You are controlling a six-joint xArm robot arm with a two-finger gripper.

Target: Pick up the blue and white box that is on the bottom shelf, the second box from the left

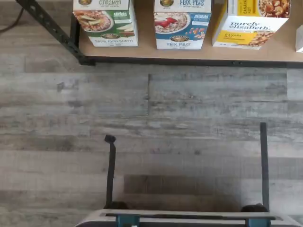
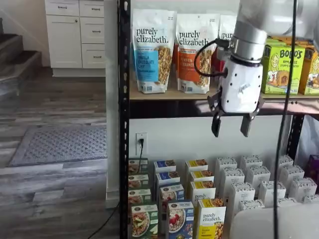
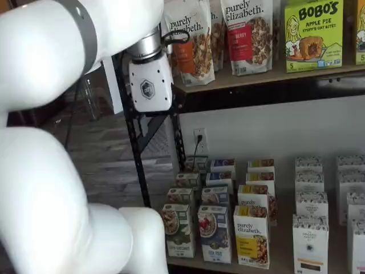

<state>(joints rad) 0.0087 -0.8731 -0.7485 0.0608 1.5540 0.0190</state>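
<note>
I am holding the arm high in front of the rack, its jaws (image 2: 231, 125) hanging released with a plain gap between the two black fingers, gripping nothing, at the upper right of a shelf view. The blue and white box (image 2: 180, 219) is standing upright at the lower middle of that frame, on the bottom shelf (image 3: 274, 264), front of its row. So the box is lying well below the jaws and to their left in that picture; I am judging that the coming move is a long descent before any reach inward. Its long axis is running vertical, its broad front facing out toward the arm.

In the wrist view the same box (image 1: 182, 23) is reading "Flax Plus" under a bowl with red berries. A green-fronted carton (image 1: 106, 22) just beside it is showing "Cinnamon", and a yellow carton (image 1: 249, 23) on its other side is reading "purely elizabeth", "Banana Nut". Grey plank floor (image 1: 151, 118) is filling the rest of that view.

On the higher shelf, pouches (image 2: 151, 50) are reading "purely elizabeth. Vanilla Chocolate Chip", and green boxes (image 3: 313, 34) "Bobo's Apple Pie".
</note>
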